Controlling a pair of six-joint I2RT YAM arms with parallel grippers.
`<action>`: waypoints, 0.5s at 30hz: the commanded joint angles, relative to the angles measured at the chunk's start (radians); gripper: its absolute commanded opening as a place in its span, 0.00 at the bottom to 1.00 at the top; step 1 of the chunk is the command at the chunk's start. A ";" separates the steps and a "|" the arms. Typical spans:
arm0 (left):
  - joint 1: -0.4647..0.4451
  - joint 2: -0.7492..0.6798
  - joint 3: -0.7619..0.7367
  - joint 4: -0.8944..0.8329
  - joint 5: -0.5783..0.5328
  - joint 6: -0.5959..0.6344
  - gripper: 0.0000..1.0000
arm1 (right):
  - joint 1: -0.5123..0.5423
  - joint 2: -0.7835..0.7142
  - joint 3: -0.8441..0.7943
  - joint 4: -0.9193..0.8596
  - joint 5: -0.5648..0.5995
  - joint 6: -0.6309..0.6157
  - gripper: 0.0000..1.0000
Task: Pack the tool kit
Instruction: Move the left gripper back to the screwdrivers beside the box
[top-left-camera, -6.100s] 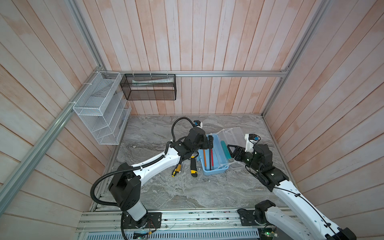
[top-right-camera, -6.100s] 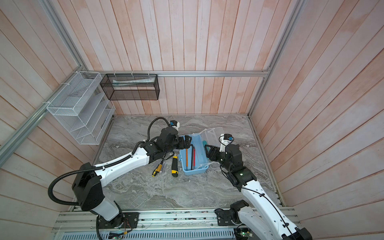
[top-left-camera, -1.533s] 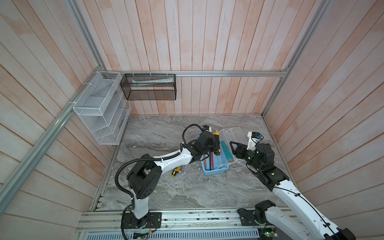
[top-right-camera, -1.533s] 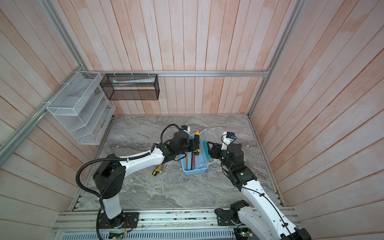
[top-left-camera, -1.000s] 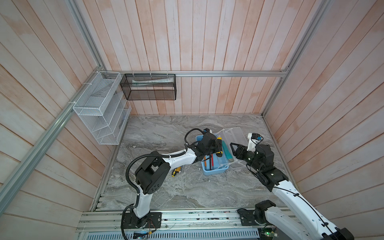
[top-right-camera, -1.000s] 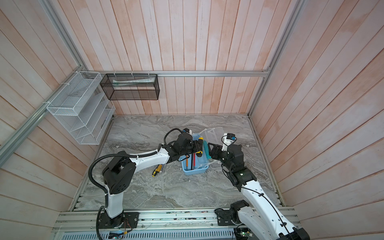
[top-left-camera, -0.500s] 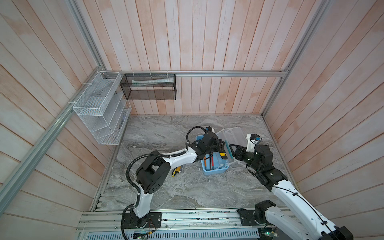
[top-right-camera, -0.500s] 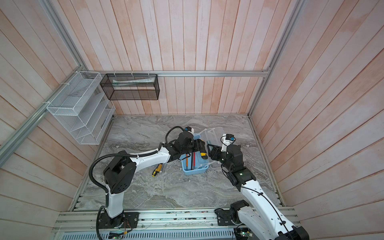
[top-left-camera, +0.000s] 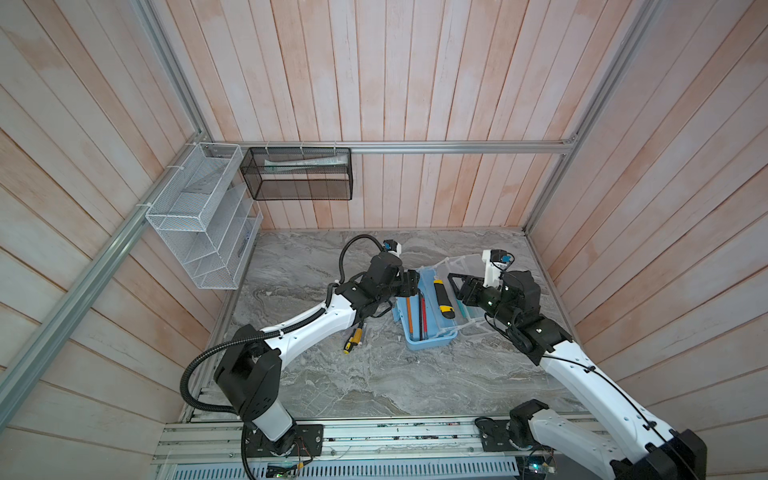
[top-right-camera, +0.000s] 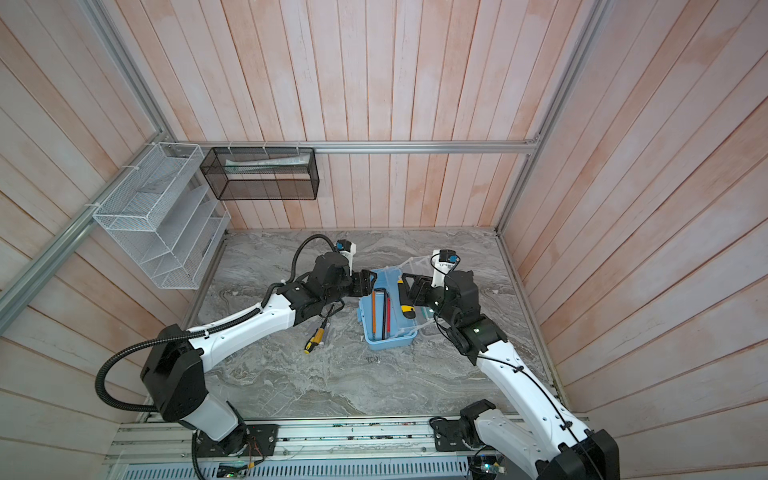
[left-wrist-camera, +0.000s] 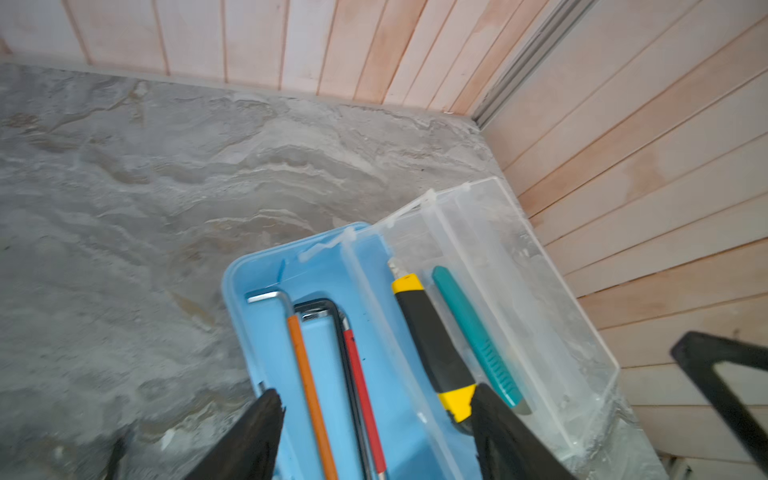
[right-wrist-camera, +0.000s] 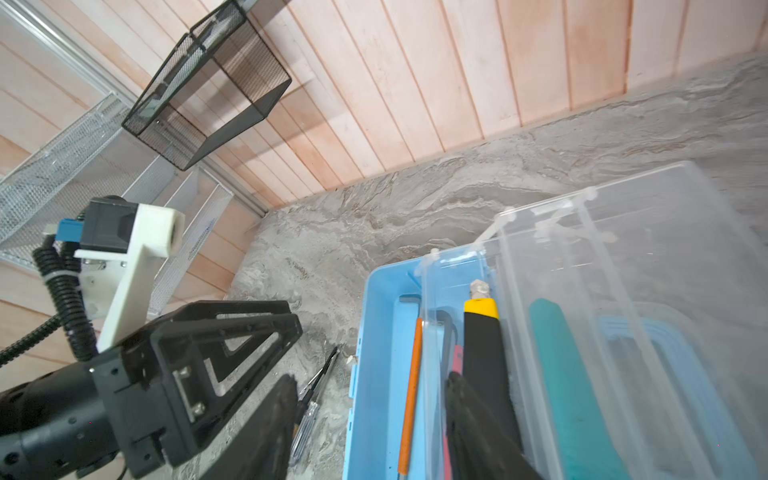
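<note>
Tool kit (top-left-camera: 430, 343), a light-blue case with its clear lid (top-left-camera: 471, 268) swung open toward the right arm, sits on the marbled tabletop (top-left-camera: 374, 382) right of centre, between the two claws. In it lie an orange-sleeved hex key (top-left-camera: 409, 315), a red one (top-left-camera: 423, 311) and a black-and-yellow utility knife (top-left-camera: 443, 300). The wrist views make plain a teal-handled tool (left-wrist-camera: 473, 338) beside the knife under clear plastic, which the top views barely show. The right wrist view shows a slim clear-handled tool (right-wrist-camera: 318, 384) on the tabletop just beside the case's outer wall. The left claw (top-left-camera: 409, 282) hovers at the case's left edge, jaws wide apart and empty. A second and a half ago it carried the knife above the case; the knife now rests inside. The right claw (top-left-camera: 459, 286) hangs over the lid side, jaws partly parted, with nothing seen gripped. A yellow-and-black screwdriver (top-left-camera: 351, 338) lies on the tabletop under the left arm.
</note>
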 joint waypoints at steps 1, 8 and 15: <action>-0.001 -0.042 -0.081 -0.129 -0.091 0.039 0.73 | 0.070 0.057 0.055 -0.053 0.039 -0.016 0.56; 0.000 -0.109 -0.161 -0.261 -0.174 0.023 0.68 | 0.182 0.178 0.075 -0.037 0.025 0.015 0.53; -0.001 -0.138 -0.225 -0.342 -0.239 -0.012 0.63 | 0.221 0.230 0.006 0.027 -0.008 0.072 0.50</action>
